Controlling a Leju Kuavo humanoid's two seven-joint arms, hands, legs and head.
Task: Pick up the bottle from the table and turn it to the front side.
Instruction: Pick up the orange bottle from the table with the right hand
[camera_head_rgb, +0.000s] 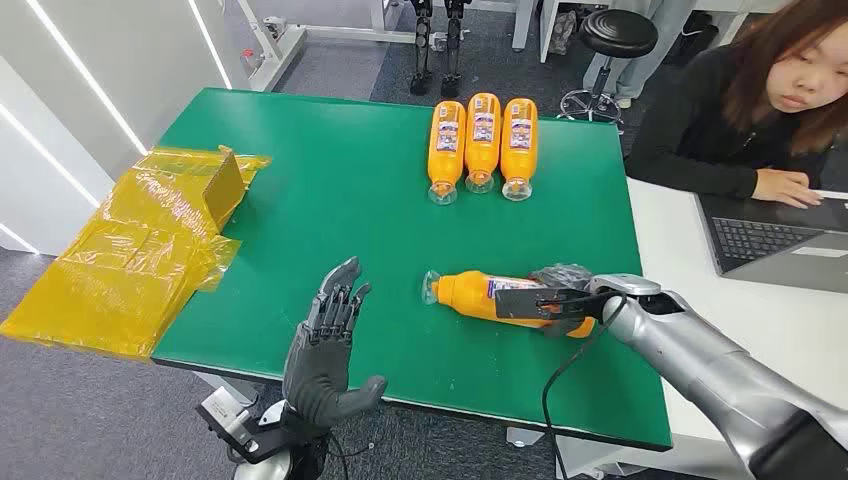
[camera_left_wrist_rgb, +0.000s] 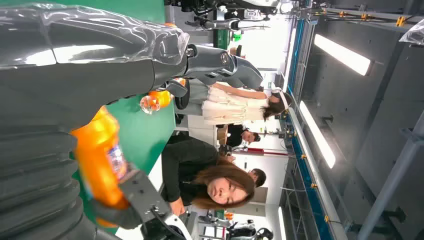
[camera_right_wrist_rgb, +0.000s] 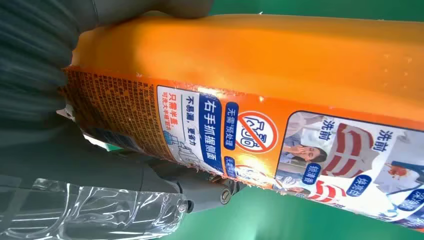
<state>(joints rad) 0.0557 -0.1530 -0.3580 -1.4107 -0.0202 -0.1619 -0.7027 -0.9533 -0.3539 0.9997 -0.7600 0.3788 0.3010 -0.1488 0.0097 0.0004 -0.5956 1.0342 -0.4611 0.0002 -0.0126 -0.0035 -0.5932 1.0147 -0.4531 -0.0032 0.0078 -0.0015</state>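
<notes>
We have the bottle (camera_head_rgb: 470, 294) in our right hand (camera_head_rgb: 560, 298), low and right of centre just above the table (camera_head_rgb: 330, 180); grasping is done, we judge; next, roll it label-forward; left hand (camera_head_rgb: 325, 345) spread, empty.

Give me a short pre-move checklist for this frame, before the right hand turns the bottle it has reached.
1. Right hand wrapped around the bottle: ok; the right wrist view shows the fingers against it.
2. Bottle off the table: ok, it looks to be held on its side just above the green top.
3. Left hand out of the way: ok, raised apart from the bottle and holding nothing.
4. Row of three bottles clear of the move: ok, at the far edge.
5. Grip firm enough to turn it: cannot tell.
6. Front label facing up: cannot tell.
</notes>
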